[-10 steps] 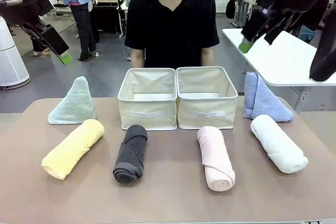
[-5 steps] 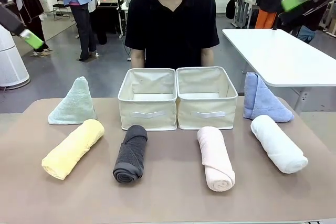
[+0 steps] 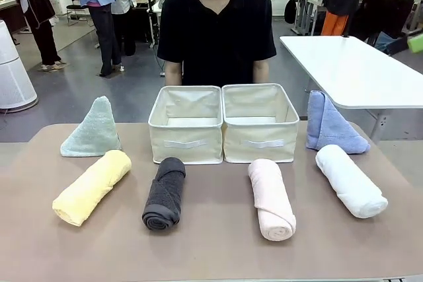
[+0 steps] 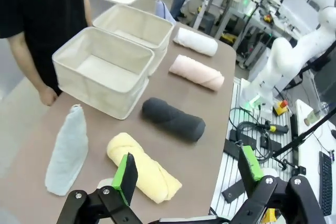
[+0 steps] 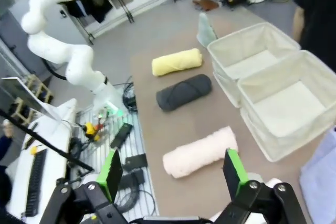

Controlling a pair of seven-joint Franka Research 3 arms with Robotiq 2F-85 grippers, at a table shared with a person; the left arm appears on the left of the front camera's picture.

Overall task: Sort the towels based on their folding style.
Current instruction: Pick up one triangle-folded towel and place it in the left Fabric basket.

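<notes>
The left gripper [image 4: 188, 169] and right gripper [image 5: 172, 171] hang above the table [image 3: 218, 249], jaws spread wide, holding nothing. Four rolls lie in a row before the two bins [image 3: 186, 123] — yellow towel [image 3: 92, 186], dark grey towel [image 3: 165, 193], pink towel [image 3: 271, 197], white towel [image 3: 350, 179]. The teal triangle [image 3: 92, 130] stands left of the bins and the blue triangle [image 3: 334, 127] right of them.

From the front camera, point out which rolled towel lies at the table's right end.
The white towel: rightmost of the four rolls, just in front of the blue triangle-folded towel, with the pink roll on its left.
</notes>
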